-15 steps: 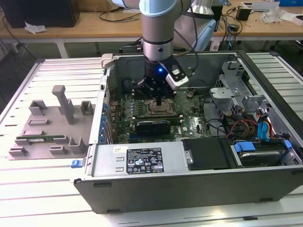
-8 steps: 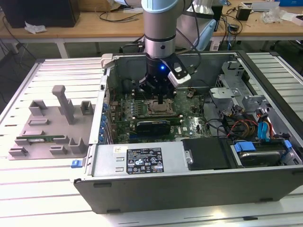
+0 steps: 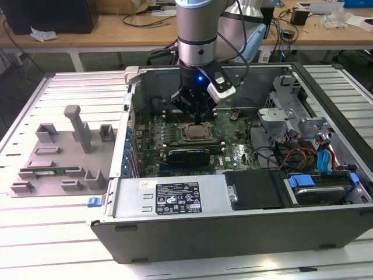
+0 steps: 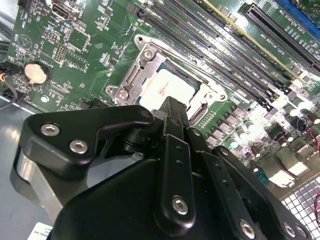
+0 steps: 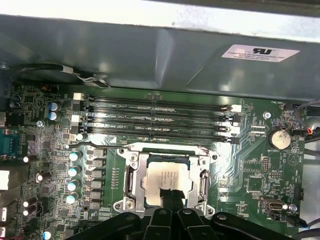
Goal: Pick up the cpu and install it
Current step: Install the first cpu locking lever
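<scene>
Now | arm (image 3: 197, 35) upright over case (image 3: 245, 227) | gripper (image 5: 170, 196) pinched closed above cpu (image 5: 167, 175)

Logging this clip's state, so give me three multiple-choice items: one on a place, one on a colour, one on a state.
1. Where is the cpu? A in the socket; B on the grey tray; C on the table.
2. Motherboard colour? A blue; B green; C black.
3. The case is: A open; B lidded; C upright.
1 A: the cpu lies in the socket, under the gripper. 2 B: the motherboard is green. 3 A: the case shows its inside.
</scene>
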Robot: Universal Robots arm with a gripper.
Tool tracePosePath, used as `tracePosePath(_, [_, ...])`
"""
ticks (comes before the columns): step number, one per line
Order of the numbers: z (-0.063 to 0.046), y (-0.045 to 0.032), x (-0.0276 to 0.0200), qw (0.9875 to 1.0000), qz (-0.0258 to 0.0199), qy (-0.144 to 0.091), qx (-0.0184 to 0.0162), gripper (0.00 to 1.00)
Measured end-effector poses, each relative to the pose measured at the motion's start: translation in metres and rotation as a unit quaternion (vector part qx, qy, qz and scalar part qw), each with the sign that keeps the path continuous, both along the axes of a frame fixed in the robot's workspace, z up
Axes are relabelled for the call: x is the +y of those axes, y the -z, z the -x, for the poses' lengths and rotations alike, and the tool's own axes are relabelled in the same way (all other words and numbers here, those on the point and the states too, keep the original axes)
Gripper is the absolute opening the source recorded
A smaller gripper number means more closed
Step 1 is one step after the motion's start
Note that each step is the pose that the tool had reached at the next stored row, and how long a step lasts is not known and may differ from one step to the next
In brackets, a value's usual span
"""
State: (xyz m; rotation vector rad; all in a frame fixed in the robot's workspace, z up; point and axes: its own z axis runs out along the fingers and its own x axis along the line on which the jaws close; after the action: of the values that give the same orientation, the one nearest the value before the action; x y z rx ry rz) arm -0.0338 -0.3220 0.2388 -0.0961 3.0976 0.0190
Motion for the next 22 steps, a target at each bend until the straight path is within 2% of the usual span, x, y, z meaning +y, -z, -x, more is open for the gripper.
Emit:
tracePosePath(11, [0.001,-0.0002,0.0,1.0,0.0001,0.0,0.0001,0.11])
tracePosePath(13, [0.005,-0.0001,0.0,1.0,0.0,0.0,0.0,0.11])
tracePosePath(15, [0.017,-0.0001,0.0,1.0,0.0,0.0,0.0,0.11])
tracePosePath(22, [0.031,-0.0001,0.0,1.0,0.0,0.0,0.0,0.11])
